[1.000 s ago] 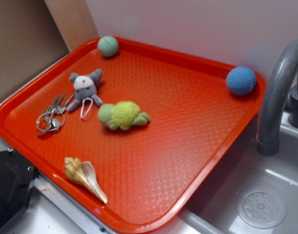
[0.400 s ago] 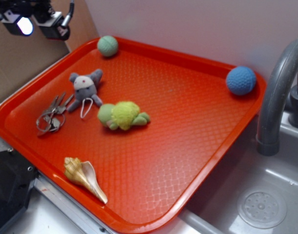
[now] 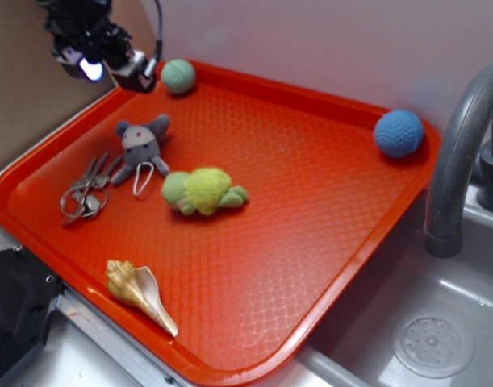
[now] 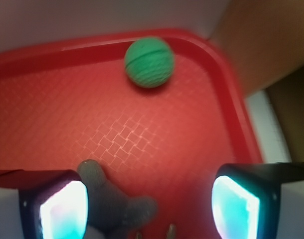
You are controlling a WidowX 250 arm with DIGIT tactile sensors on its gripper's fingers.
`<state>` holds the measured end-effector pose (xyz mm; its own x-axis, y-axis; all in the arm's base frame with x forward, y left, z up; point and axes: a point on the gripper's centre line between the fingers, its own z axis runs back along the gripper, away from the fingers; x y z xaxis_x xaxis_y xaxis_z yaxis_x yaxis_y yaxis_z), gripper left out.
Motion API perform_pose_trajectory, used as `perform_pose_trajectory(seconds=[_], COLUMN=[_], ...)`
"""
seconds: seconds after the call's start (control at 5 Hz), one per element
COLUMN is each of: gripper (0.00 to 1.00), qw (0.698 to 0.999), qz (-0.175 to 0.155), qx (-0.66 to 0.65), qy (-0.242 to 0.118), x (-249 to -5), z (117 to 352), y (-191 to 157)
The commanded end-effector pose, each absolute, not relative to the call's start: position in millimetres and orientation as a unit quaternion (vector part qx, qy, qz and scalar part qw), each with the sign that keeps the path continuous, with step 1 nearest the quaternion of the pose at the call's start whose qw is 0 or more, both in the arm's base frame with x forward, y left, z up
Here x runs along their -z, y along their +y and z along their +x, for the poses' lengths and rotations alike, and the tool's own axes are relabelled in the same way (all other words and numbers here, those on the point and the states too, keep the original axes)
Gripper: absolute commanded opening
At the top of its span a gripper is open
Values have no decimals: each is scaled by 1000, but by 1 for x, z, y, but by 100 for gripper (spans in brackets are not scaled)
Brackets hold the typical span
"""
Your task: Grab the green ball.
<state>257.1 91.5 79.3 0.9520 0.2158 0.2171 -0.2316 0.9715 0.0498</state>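
The green ball (image 3: 178, 76) is pale sea-green and lies in the far left corner of the orange tray (image 3: 311, 169). In the wrist view the green ball (image 4: 149, 62) shows ahead near the tray's rim, a little blurred. My gripper (image 3: 115, 72) hangs in the air just left of the ball, over the tray's left edge. It is open, its two lit fingers (image 4: 57, 209) stand wide apart and nothing is held between them. In the wrist view the gripper (image 4: 149, 204) looks down on the tray floor, well short of the ball.
A grey plush mouse (image 3: 141, 143) lies below the gripper, with keys (image 3: 86, 192) beside it. A yellow-green plush turtle (image 3: 202, 191) sits mid-tray, a seashell (image 3: 139, 294) at the front, a blue ball (image 3: 398, 133) at the far right corner. A grey tap (image 3: 460, 153) and sink (image 3: 432, 343) stand to the right.
The gripper came into view at the top left and has moved right and down toward the ball. Nothing on the tray has moved.
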Motion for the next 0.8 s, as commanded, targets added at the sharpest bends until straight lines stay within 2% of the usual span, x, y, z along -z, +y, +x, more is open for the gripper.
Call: perform_pose_trajectory(seconds=[0.0, 0.4, 0.6], gripper=[100, 100, 100], qw=[983, 983, 981], qz=[43, 43, 49], qx=[-121, -121, -124], qy=[-132, -132, -143], x=[-95, -95, -78], z=[265, 265, 290], y=[99, 99, 112])
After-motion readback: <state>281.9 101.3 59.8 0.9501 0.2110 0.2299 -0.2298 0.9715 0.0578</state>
